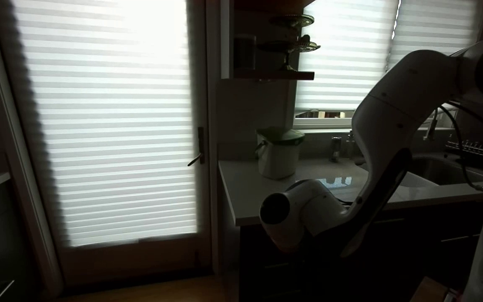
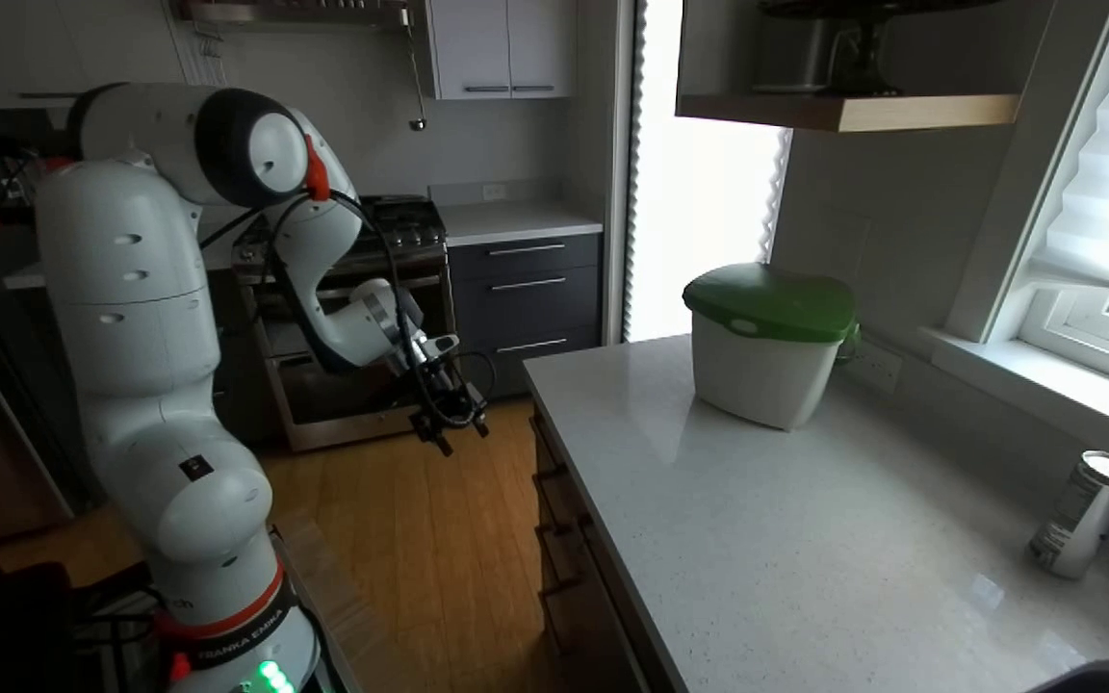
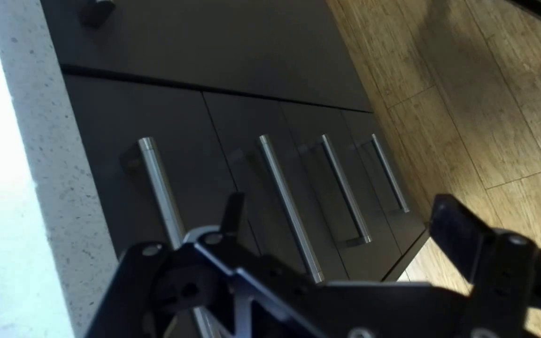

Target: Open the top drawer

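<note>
The top drawer (image 3: 111,117) is the dark front nearest the pale worktop in the wrist view. It looks shut, flush with the drawers below. Its metal bar handle (image 3: 162,192) runs down behind the gripper's left finger side, which hides its lower part. My gripper (image 3: 340,209) is open and empty, its fingers spread in front of the drawer stack. In an exterior view the gripper (image 2: 463,438) hangs over the floor, pointing down towards the cabinet, with a gap between them. In an exterior view the arm and darkness hide the gripper and most of the drawer front.
The worktop (image 2: 612,423) overhangs beside the drawers and carries a white bin with a green lid (image 2: 768,356) and a can (image 2: 1084,515). More bar handles (image 3: 291,206) stick out below. Grey drawers (image 2: 526,289) and an oven (image 2: 352,385) stand behind the arm.
</note>
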Available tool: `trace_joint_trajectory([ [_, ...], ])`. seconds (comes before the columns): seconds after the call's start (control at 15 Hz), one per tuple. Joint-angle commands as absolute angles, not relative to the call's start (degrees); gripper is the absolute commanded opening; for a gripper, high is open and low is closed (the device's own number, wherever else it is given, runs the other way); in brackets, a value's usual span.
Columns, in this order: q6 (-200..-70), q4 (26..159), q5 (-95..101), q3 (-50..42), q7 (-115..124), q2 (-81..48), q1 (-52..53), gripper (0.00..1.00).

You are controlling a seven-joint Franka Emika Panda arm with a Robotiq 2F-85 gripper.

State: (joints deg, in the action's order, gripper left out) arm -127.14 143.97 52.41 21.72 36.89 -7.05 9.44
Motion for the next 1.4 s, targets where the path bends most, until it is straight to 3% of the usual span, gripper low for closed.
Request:
trace_joint_trajectory([
  [0.0, -127.36, 138.38, 57.78, 16.78, 40.6, -16.59, 13.15, 1.0],
  [0.2, -127.33, 135.98, 61.32, 13.99, 43.11, -22.1, 15.32, 1.0],
  [0.27, -127.43, 138.23, 58.2, 14.49, 40.27, -17.73, 14.75, 1.0],
  [0.73, -127.42, 136.07, 59.34, 13.49, 41.37, -21.71, 15.71, 1.0],
  [1.33, -126.36, 126.74, 70.51, 9.17, 46.68, -36.46, 19.73, 1.0],
])
